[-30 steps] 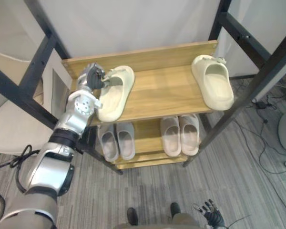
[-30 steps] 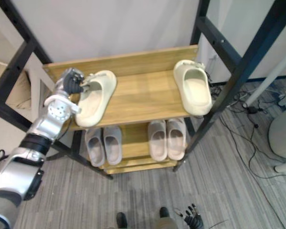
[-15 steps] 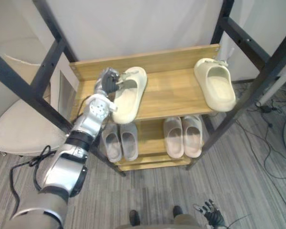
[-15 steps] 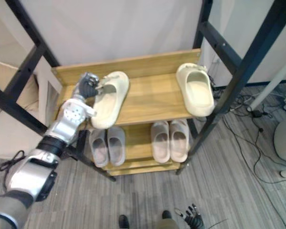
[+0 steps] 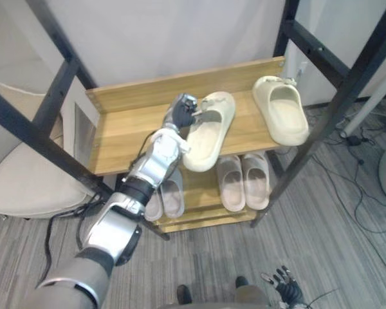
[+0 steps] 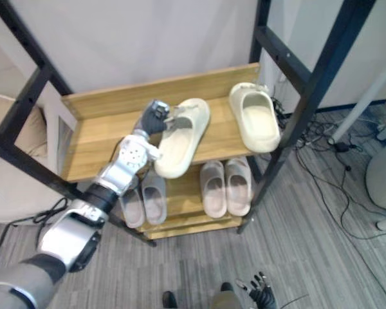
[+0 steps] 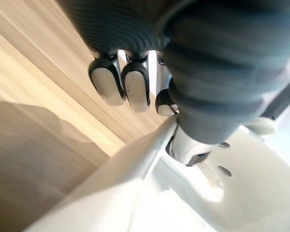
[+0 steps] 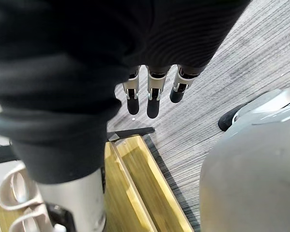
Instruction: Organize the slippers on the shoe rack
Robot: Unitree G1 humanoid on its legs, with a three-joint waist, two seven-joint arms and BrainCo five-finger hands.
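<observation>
While L hand (image 5: 180,111) fingers (image 7: 134,88) curl, slipper (image 5: 209,134) rim's inside.

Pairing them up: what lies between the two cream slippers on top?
Bare shelf board, between held slipper and right slipper, in both eye views.

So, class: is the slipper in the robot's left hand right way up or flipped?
Right way up: the cream slipper shows its footbed facing up, gripped near the strap by the left hand at the top shelf.
</observation>
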